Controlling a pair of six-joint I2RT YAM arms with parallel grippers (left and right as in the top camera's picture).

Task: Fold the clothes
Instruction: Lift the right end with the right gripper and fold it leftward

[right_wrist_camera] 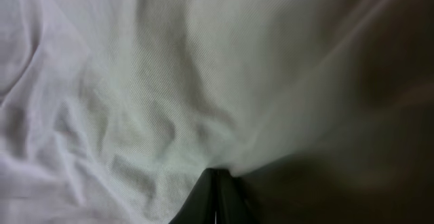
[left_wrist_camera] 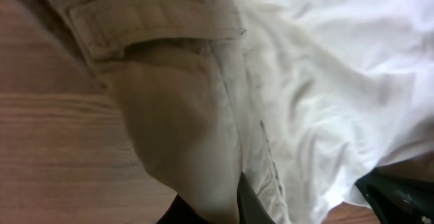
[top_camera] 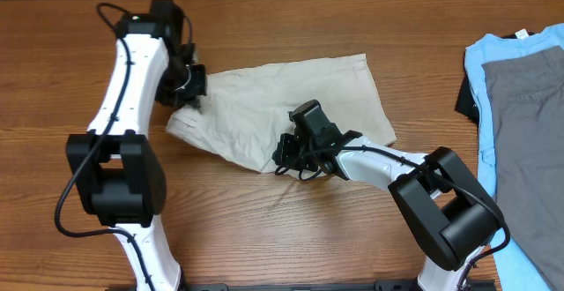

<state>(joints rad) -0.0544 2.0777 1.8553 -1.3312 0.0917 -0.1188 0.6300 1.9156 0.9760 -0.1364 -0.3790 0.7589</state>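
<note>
The beige shorts (top_camera: 291, 88) lie partly folded and rumpled on the wooden table in the overhead view. My left gripper (top_camera: 188, 95) is at their left edge. In the left wrist view its fingers (left_wrist_camera: 224, 207) are shut on a fold of the shorts (left_wrist_camera: 183, 115), below a stitched pocket flap. My right gripper (top_camera: 289, 148) is at the shorts' front edge near the middle. In the right wrist view its fingers (right_wrist_camera: 217, 190) are pressed together and pinch the cloth (right_wrist_camera: 135, 81), which fills the view.
A light blue T-shirt (top_camera: 480, 62) with a grey garment (top_camera: 529, 123) on top lies at the table's right edge, with a small black item (top_camera: 467, 97) beside it. Bare wood table (top_camera: 264, 229) surrounds the shorts.
</note>
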